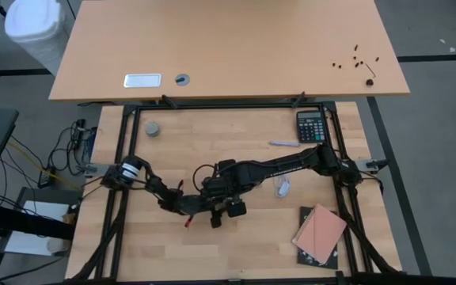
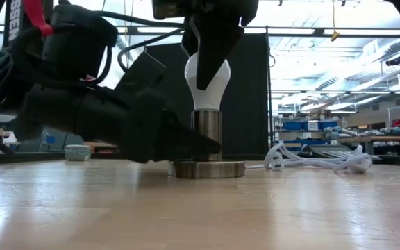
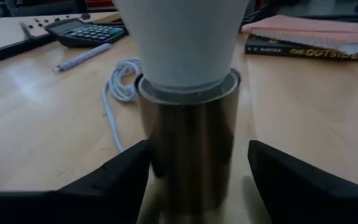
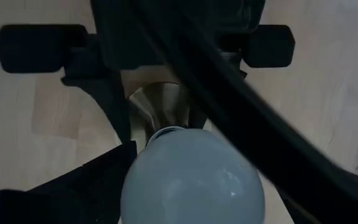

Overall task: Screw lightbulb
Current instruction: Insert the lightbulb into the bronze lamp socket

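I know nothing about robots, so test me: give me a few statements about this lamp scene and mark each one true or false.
1. The lightbulb stands upright in the metal socket. True.
2. The left gripper has its fingers on either side of the socket. True.
3. The right gripper reaches the bulb from the side, at table height. False: it comes down from above, fingers around the bulb's top.
4. The white cord is wound around the socket. False: it lies loose on the table behind the lamp base.
5. A calculator sits on the table. True.
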{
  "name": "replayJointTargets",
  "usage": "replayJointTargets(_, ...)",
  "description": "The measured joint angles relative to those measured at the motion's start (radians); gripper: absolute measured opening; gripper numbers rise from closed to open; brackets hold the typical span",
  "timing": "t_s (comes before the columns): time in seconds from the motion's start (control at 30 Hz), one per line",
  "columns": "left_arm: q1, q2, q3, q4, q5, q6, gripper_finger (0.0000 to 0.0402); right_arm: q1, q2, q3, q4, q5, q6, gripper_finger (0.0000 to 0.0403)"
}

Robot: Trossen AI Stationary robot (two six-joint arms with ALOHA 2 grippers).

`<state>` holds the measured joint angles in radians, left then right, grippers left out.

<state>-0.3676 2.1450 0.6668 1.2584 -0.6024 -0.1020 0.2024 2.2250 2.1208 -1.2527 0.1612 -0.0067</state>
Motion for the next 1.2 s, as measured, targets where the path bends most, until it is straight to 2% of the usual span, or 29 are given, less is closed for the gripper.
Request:
replayJointTargets(0.4,-0.001,0.005,0.001,0.000,-0.017,0.018,0.0181,0.000,0.000,0.000,-0.003,-0.020,0.004,0.0354)
replayJointTargets(0.7,-0.001,0.005,0.001,-0.004,-0.018,0.006,0.0192,0.001,0.000,0.000,-0.011,-0.028,-0.040,0.0355)
replayJointTargets(1.2,-0.001,0.004,0.001,-0.006,-0.018,-0.004,0.0193,0.007,0.000,0.000,-0.044,-0.032,-0.378,0.0342)
